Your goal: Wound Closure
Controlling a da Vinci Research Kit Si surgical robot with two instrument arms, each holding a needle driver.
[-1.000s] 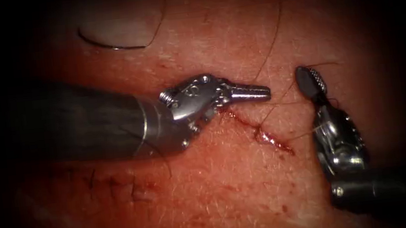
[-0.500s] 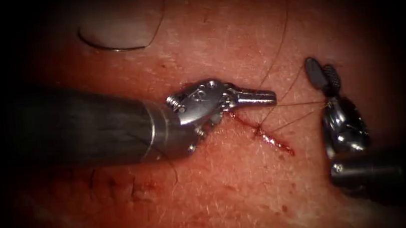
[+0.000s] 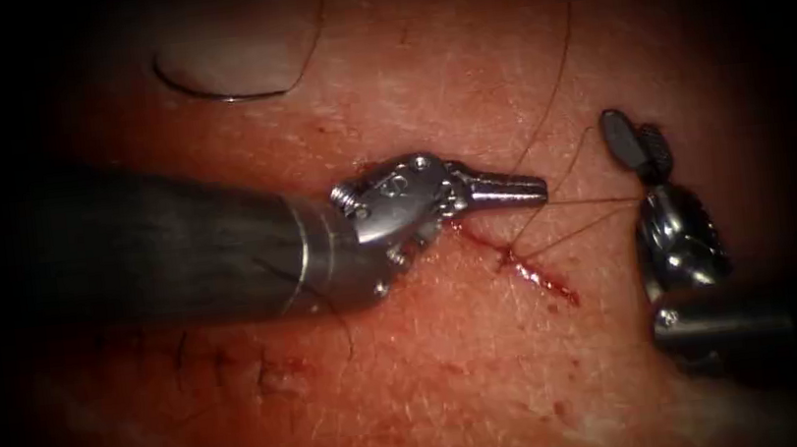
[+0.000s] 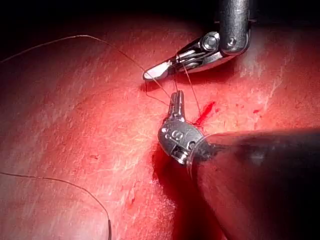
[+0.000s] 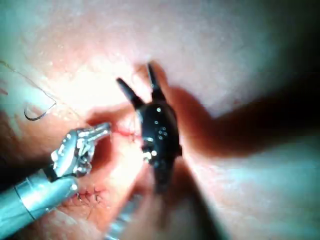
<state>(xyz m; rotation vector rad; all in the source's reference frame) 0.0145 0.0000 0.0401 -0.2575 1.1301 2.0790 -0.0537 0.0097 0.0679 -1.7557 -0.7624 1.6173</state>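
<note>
My left tool (image 3: pixel 525 187) comes in from the left over the upper end of the cut (image 3: pixel 534 275). Its jaws are shut on the thread (image 3: pixel 594 201) at their tip. From there and from the cut, two taut strands run right to my right tool (image 3: pixel 633 133), wrapped around it just below its jaws. Those jaws stand open and hold nothing. The curved needle (image 3: pixel 222 92) lies loose on the tissue (image 3: pixel 454 376) far up on the left, not in it. The left wrist view has my left tool's tip (image 4: pixel 176 97) under the right tool (image 4: pixel 160 70), with thread between them.
A row of earlier stitches (image 3: pixel 226 365) sits in the tissue below the left shaft. A long strand of thread (image 3: pixel 555 69) climbs away from the cut toward the top. Red fluid lines the cut.
The right tool has moved right and slightly up, and the slack strands to it have drawn straight. The left tool has edged to the right.
</note>
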